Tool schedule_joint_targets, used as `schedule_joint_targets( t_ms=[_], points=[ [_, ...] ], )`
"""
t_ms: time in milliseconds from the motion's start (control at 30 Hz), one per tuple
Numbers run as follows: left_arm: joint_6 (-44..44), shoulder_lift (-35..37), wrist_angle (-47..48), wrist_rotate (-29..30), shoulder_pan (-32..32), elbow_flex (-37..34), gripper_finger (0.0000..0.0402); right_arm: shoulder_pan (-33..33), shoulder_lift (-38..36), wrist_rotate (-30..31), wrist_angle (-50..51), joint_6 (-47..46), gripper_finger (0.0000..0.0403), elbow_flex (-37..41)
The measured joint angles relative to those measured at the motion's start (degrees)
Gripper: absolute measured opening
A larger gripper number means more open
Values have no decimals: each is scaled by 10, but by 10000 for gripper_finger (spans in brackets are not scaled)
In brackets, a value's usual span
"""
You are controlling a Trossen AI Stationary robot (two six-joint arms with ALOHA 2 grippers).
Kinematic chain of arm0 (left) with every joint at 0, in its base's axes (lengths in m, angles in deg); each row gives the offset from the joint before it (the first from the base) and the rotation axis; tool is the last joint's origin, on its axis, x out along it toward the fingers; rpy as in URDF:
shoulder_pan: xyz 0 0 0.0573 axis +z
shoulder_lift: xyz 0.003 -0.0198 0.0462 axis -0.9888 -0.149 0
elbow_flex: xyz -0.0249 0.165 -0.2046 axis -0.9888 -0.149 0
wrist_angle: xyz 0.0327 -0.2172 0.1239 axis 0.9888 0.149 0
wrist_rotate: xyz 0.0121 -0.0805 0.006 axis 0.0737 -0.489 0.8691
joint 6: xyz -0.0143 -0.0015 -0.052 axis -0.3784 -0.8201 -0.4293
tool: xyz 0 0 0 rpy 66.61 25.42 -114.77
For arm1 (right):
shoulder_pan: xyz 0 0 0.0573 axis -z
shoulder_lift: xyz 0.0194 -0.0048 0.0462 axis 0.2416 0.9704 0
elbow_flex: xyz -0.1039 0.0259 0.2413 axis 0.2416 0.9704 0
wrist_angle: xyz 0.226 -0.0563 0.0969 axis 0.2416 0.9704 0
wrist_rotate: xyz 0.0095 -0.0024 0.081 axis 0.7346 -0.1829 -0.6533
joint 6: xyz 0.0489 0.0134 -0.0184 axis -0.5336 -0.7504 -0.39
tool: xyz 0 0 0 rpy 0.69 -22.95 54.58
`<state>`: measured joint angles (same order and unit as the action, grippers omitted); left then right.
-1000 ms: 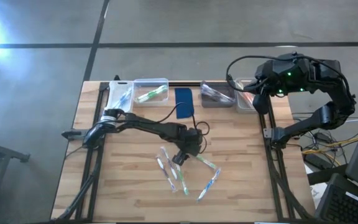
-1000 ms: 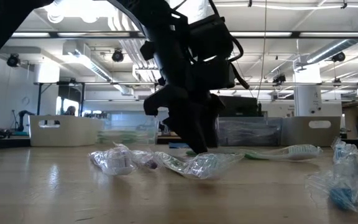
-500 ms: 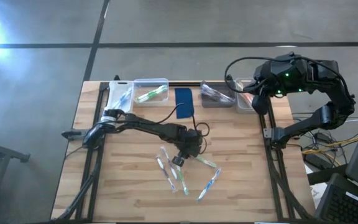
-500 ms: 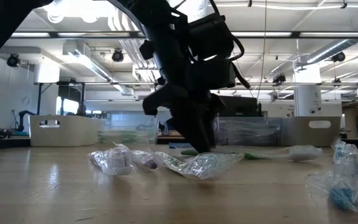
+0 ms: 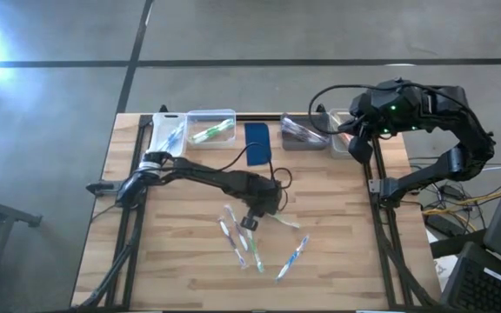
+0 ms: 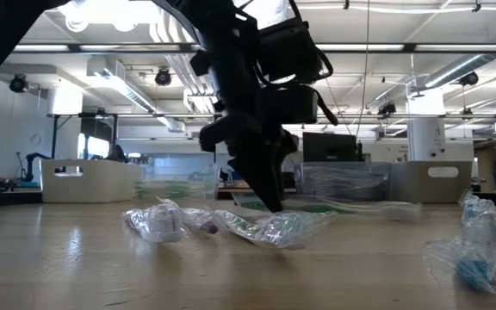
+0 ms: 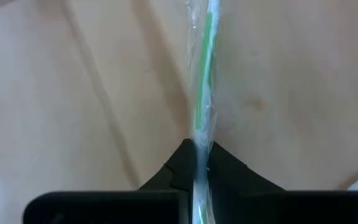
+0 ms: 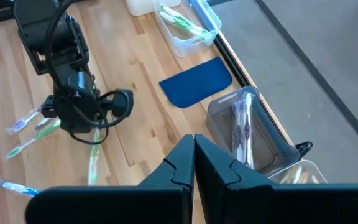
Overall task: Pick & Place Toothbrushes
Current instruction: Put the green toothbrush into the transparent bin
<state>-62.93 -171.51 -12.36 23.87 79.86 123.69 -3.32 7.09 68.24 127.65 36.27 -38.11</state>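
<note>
My left gripper (image 5: 252,221) stands over the middle of the table, shut on a green toothbrush (image 5: 283,223) in a clear wrapper. The toothbrush runs from the fingers toward the table's right edge. In the left wrist view it stretches away from my gripper (image 7: 199,149) over the wood. Several other wrapped toothbrushes (image 5: 236,236) lie flat on the table near the front, one with blue accents (image 5: 292,258). My right gripper (image 5: 355,143) hangs shut, high over the far right bins, holding nothing. My left gripper pinches the wrapped green toothbrush between its two fingers near its left end (image 7: 201,138). The fingers (image 6: 269,194) slant down from above and lie across it. The rest reaches out toward the table's right edge, low over the wood; whether its free end (image 6: 403,207) touches the table I cannot tell.
Along the far edge stand a white bin (image 5: 165,130), a clear bin (image 5: 211,126) with green toothbrushes, a dark blue pad (image 5: 257,143), a grey bin (image 5: 303,132) and another bin (image 5: 342,132). Bare wood lies at the table's left and right.
My left gripper has shut on the green toothbrush while staying in place, with a slight roll of the wrist. The toothbrush has shifted a little toward the far edge, and its free end is blurred in the low view.
</note>
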Motion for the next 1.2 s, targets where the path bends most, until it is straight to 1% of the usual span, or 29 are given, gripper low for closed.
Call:
schedule_joint_targets(
  t_ms=[133,233,400,533,633,733,900,1067,1200],
  points=[
    [-25,27,46,46,1,0,33,0,-4,0,0,2,8,0],
    [-39,56,76,64,8,0,28,0,-7,0,0,2,8,0],
    [-75,121,97,87,37,1,26,0,-12,15,0,5,8,0],
    [-90,183,104,131,69,1,32,0,-15,15,0,5,8,0],
    [-96,228,106,150,100,0,30,0,-16,15,0,4,8,0],
    [-107,273,108,152,137,-5,28,0,-16,16,-1,4,8,0],
    [-116,333,145,153,207,-8,32,0,-17,16,-1,5,8,0],
    [-117,369,189,155,278,-8,31,0,-17,16,-1,8,8,0],
    [-119,378,228,155,324,-8,32,0,-18,16,-1,9,8,0]
  ],
)
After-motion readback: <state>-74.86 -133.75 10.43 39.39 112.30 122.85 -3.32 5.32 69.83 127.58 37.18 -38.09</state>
